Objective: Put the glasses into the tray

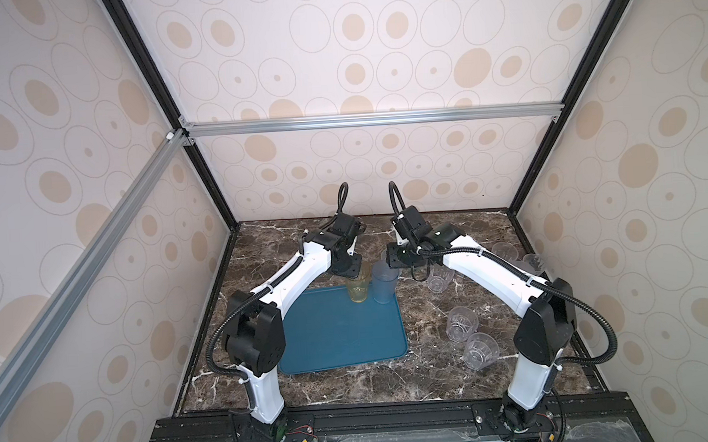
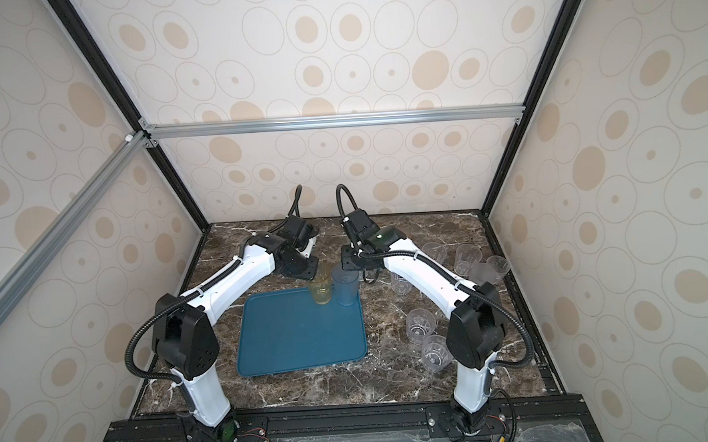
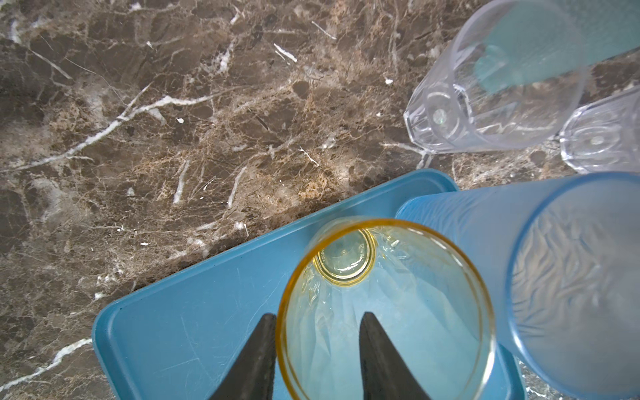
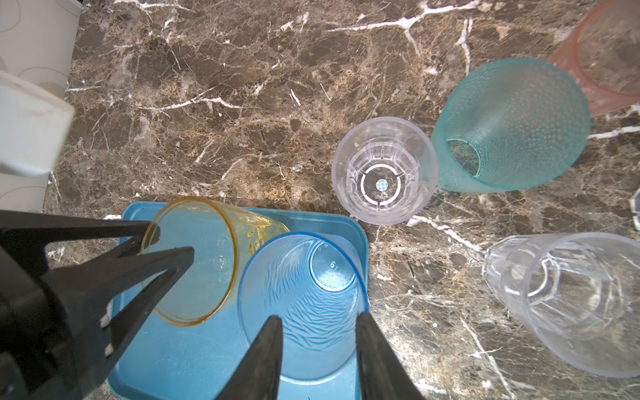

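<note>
Two glasses stand in the far corner of the tray [image 1: 342, 339]: yellow glass [image 3: 398, 277] and blue glass [image 4: 304, 287]. My left jaws and right jaws are spread, pinching neither. This placing looks finished; next I lift straight up, then fetch another glass [image 4: 382, 169] off the table [image 4: 242, 104].

Brown marble tabletop [image 1: 352, 380], blue tray [image 1: 341, 335] left of centre, clear tumblers [image 1: 459, 323] at right

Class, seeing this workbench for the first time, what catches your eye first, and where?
A yellow glass and a blue glass stand side by side in the far right corner of the teal tray, with the left gripper and right gripper straddling their rims. Clear glasses are scattered on the marble table right of the tray.
</note>
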